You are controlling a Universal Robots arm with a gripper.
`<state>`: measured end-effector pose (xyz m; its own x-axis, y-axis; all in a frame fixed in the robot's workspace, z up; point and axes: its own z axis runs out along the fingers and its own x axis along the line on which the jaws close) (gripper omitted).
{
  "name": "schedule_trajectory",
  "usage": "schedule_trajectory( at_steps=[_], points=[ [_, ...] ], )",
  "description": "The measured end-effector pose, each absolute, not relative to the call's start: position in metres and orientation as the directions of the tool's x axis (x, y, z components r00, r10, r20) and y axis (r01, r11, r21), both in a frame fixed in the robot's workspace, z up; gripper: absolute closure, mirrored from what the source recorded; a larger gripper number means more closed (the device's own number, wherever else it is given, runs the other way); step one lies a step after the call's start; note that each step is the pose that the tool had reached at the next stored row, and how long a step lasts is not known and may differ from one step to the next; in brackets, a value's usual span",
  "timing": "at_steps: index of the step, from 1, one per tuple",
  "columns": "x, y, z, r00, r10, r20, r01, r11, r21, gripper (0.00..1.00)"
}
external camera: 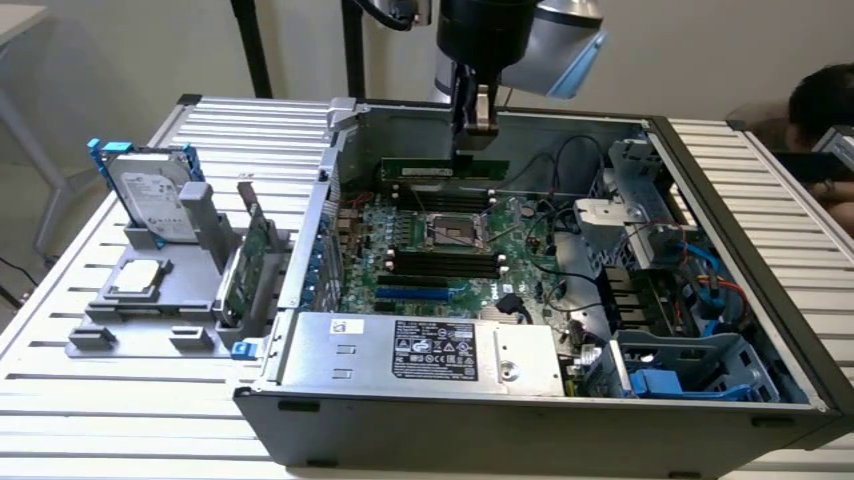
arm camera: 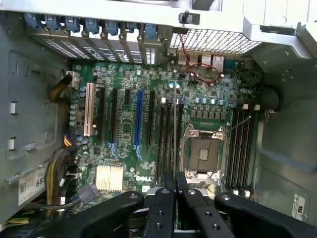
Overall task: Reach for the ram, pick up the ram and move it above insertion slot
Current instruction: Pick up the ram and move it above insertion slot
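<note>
While inside case, gripper-held ram

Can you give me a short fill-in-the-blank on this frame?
1. The tool holds the ____ over the motherboard.
2. The computer case lies with its side ____.
3. The hard drive stands in a grey holder, ____ the case.

Missing words: ram; open; outside
</note>
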<state>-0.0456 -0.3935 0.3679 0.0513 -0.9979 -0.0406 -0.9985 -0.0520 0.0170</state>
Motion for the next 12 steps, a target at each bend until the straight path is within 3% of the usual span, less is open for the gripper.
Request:
schedule_trajectory(
  at_steps=[12],
  points=[
    [-0.03, -0.382, 0.362, 0.008, -0.999, -0.041, -1.0, -0.009, 0.017, 0.87]
  ],
)
